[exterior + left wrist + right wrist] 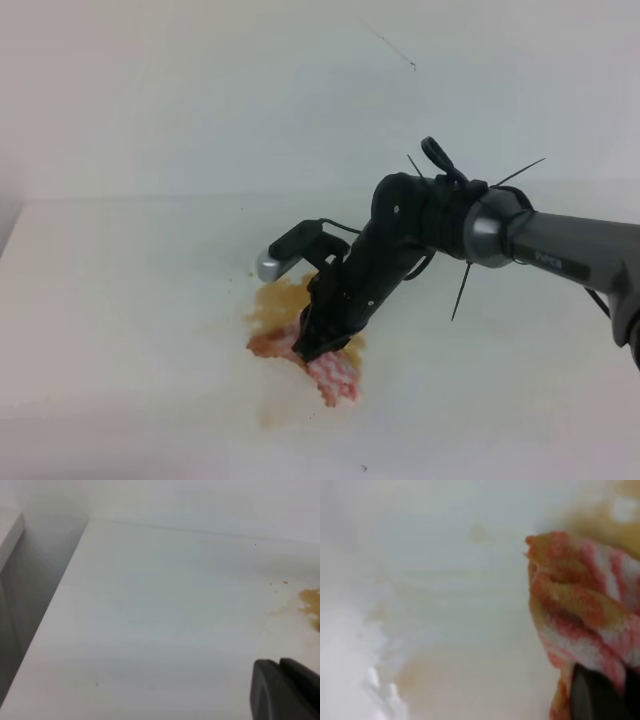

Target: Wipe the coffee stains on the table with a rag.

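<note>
- Under the black right gripper, fingers pinched tight on it, the bunched red-and-white striped rag presses onto the golden-brown coffee stains.
- Around it spreads the plain white table.
- The left gripper shows only partly; its opening can't be told.

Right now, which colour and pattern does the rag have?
The rag has red-and-white wavy stripes with brown-orange staining, clearest in the right wrist view.

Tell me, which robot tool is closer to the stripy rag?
Right. The right tool is clamped on the rag, pressing it onto the coffee stains. The left tool sits off to the side, away from it.
</note>
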